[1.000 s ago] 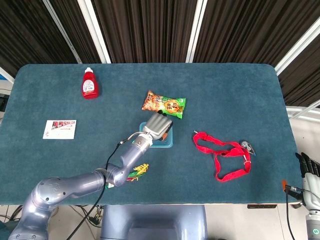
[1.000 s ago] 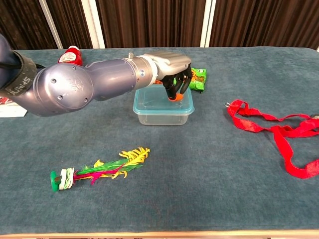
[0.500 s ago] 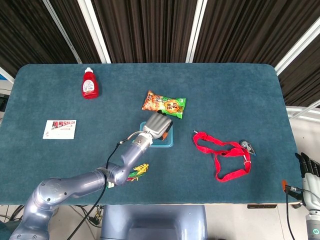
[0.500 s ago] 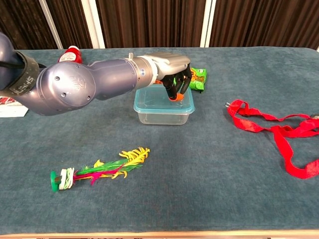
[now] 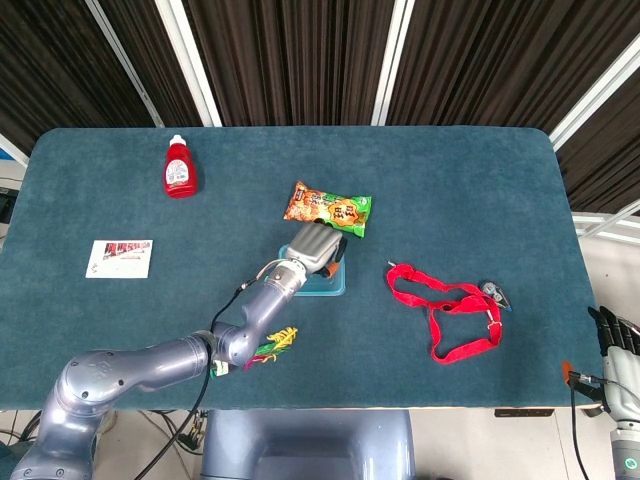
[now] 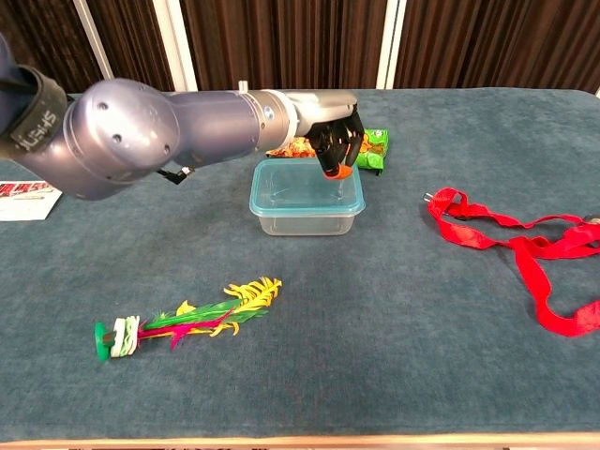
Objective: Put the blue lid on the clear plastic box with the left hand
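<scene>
The clear plastic box [image 6: 305, 219] stands mid-table with the blue lid [image 6: 302, 187] lying flat on top of it. In the head view only the lid's right and near edges [image 5: 333, 285] show past my left hand [image 5: 314, 244]. That left hand [image 6: 330, 127] hovers over the lid's far right corner, its fingers hanging down just above the rim and holding nothing. At the bottom right corner of the head view my right hand [image 5: 616, 338] sits off the table, fingers extended and empty.
A snack packet [image 5: 328, 208] lies just behind the box. A red strap [image 6: 525, 244] sprawls to the right. A feathered toy [image 6: 187, 323] lies in front of the box on the left. A red bottle [image 5: 180, 167] and a card [image 5: 119, 258] sit far left.
My left arm has risen and the hand has lifted off the lid, drawing slightly back. The lid stays on the box. The right hand has not moved.
</scene>
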Robot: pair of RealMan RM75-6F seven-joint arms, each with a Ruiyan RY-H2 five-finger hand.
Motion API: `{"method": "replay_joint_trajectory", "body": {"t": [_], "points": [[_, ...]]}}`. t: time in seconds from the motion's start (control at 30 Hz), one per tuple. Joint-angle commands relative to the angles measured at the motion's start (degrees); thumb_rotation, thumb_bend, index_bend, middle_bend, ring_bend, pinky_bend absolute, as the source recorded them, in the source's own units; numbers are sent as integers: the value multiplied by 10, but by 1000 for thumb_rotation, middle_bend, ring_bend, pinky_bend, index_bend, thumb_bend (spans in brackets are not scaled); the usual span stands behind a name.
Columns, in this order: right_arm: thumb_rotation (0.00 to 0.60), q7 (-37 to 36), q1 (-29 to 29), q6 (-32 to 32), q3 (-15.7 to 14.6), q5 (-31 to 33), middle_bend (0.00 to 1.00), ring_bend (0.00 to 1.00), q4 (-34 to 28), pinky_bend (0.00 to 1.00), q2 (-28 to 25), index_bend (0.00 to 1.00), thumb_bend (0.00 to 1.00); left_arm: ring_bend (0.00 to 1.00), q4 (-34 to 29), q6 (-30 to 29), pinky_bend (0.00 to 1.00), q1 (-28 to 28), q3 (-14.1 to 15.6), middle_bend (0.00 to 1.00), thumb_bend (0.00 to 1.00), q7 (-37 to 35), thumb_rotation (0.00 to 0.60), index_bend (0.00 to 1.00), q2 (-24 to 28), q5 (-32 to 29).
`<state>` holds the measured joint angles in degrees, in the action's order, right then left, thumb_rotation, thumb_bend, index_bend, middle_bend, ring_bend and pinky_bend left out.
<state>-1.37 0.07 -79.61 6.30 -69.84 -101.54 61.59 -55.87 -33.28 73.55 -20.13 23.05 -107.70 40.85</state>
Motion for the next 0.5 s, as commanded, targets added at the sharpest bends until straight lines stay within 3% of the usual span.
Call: {"method": "replay_joint_trajectory", "body": {"t": [0.03,0.3,0.5], "points": [[600,0,0,0,1,1,39,21,0,0,0,78,393,269,-23,24,194,10,-12,625,473,-2,600,649,21,-53],[600,1,0,0,2,5,39,21,1,0,1,78,393,269,-39,42,193,38,21,627,473,17,600,649,45,-135],[600,0,0,-2,2,4,39,21,0,0,1,78,393,269,-27,39,193,46,32,629,474,9,600,650,41,-158]]}}
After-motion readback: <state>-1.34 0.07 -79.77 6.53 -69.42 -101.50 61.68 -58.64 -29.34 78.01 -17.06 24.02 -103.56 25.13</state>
